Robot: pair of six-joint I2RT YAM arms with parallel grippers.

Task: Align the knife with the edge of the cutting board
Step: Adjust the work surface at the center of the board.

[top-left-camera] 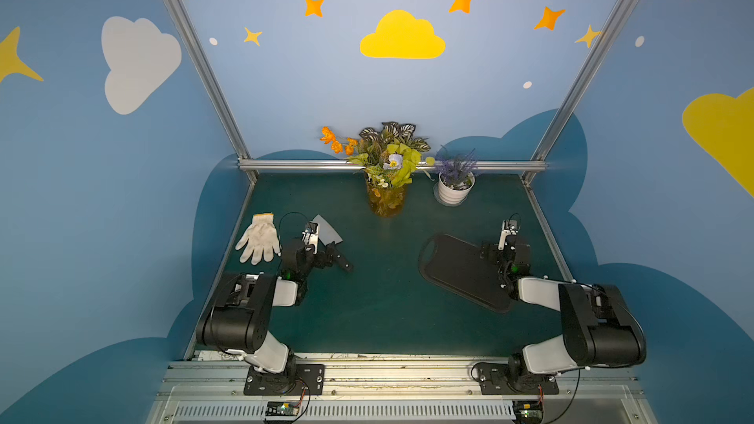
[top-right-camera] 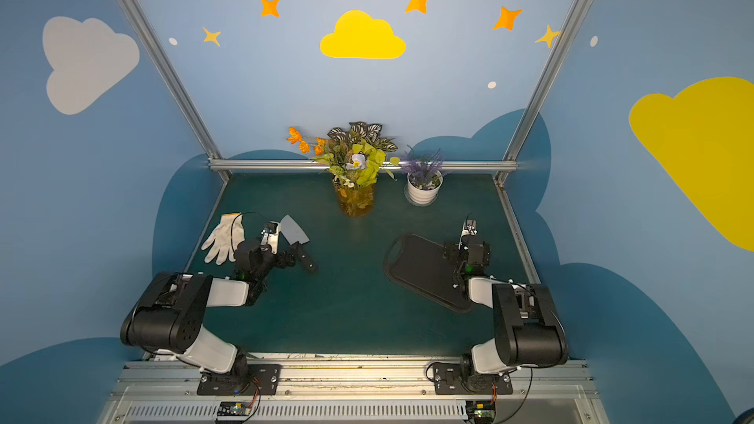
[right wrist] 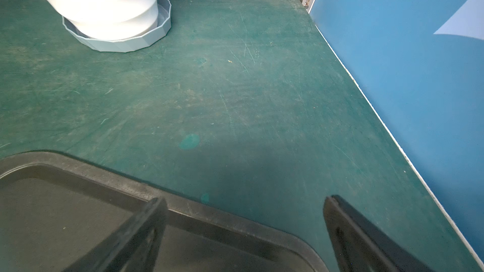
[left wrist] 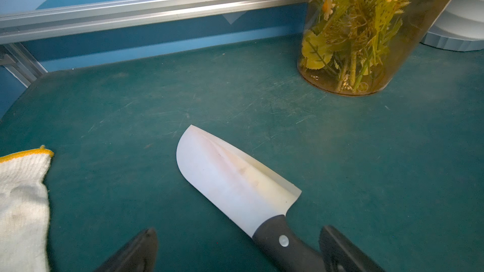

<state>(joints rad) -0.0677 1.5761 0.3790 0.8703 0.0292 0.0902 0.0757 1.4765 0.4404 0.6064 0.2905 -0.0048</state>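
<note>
The knife (top-left-camera: pixel 328 231) (top-right-camera: pixel 293 231) lies flat on the green mat at the left, its pale broad blade (left wrist: pixel 230 179) toward the back wall and its black handle (left wrist: pixel 285 247) toward the front. My left gripper (top-left-camera: pixel 329 255) (left wrist: pixel 239 231) is open and straddles the handle near the blade, with the handle closer to one finger. The black cutting board (top-left-camera: pixel 457 269) (top-right-camera: pixel 420 267) lies at an angle on the right. My right gripper (top-left-camera: pixel 489 254) (right wrist: pixel 245 200) hangs open over the board's far corner. One finger is above its grooved rim (right wrist: pixel 209 213), the other above bare mat.
A white work glove (top-left-camera: pixel 259 240) (left wrist: pixel 21 200) lies just left of the left gripper. An amber glass vase of flowers (top-left-camera: pixel 387 197) (left wrist: pixel 366 35) and a white plant pot (top-left-camera: pixel 455 189) (right wrist: pixel 104 1) stand at the back. Aluminium rails and blue walls border the mat.
</note>
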